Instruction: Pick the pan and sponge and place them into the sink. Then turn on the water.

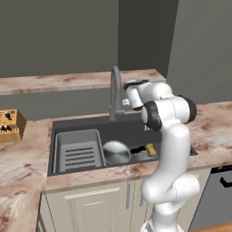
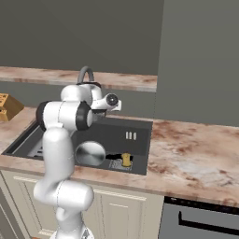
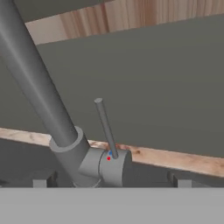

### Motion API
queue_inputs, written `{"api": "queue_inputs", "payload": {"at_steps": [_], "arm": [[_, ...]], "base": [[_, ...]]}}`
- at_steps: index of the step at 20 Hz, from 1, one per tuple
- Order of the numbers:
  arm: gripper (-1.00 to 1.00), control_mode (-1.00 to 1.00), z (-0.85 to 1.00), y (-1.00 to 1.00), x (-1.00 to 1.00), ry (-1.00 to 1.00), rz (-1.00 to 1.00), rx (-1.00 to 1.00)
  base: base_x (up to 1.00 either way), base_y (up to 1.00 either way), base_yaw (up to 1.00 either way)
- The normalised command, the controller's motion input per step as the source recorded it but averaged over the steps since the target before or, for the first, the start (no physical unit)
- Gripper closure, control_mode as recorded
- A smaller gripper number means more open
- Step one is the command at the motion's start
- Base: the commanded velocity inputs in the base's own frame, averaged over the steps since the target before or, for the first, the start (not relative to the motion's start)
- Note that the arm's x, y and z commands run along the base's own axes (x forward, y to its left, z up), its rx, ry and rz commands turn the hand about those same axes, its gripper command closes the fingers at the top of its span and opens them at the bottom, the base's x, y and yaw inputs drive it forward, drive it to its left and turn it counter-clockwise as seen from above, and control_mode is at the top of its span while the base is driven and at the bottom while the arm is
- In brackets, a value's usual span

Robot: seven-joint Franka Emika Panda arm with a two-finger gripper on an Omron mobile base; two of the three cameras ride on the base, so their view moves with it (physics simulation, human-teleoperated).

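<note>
The silver pan [image 1: 116,152] lies in the dark sink [image 1: 68,123], its black handle pointing right. The small yellow-brown sponge [image 1: 151,149] sits in the basin by the handle's end, and also shows in the right base view as sponge [image 2: 126,159] beside pan [image 2: 90,154]. My gripper [image 3: 109,181] is open and held up close to the faucet base [image 3: 107,166], one dark fingertip on each side of it. The thin faucet lever [image 3: 106,127] stands upright just ahead, between the fingertips. Nothing is held. Water is out of view.
The grey ridged rack [image 1: 78,152] fills the sink's left part. The tall arched faucet [image 1: 115,88] rises behind the basin, with the back ledge and wall behind it. A wooden knife block [image 1: 10,125] stands on the left counter. A dishwasher front [image 2: 200,219] is at the lower right.
</note>
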Motion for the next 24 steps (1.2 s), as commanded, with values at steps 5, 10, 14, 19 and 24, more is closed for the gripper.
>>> {"api": "queue_inputs", "payload": {"at_steps": [5, 10, 14, 19, 24], "arm": [[-1.00, -1.00, -0.15, 0.00, 0.30, -0.03, 0.00, -0.08], [-1.00, -1.00, -0.06, 0.00, 0.29, -0.04, 0.00, -0.05], [-1.00, -1.00, -0.12, 0.00, 0.28, -0.04, 0.00, -0.04], [-1.00, -1.00, -0.27, 0.00, 0.16, -0.04, 0.00, -0.05], [-1.00, -1.00, -0.40, -0.03, 0.11, -0.04, 0.00, -0.07]], "base": [[0.00, 0.00, 0.00], [0.00, 0.00, 0.00], [0.00, 0.00, 0.00], [0.00, 0.00, 0.00], [0.00, 0.00, 0.00]]}}
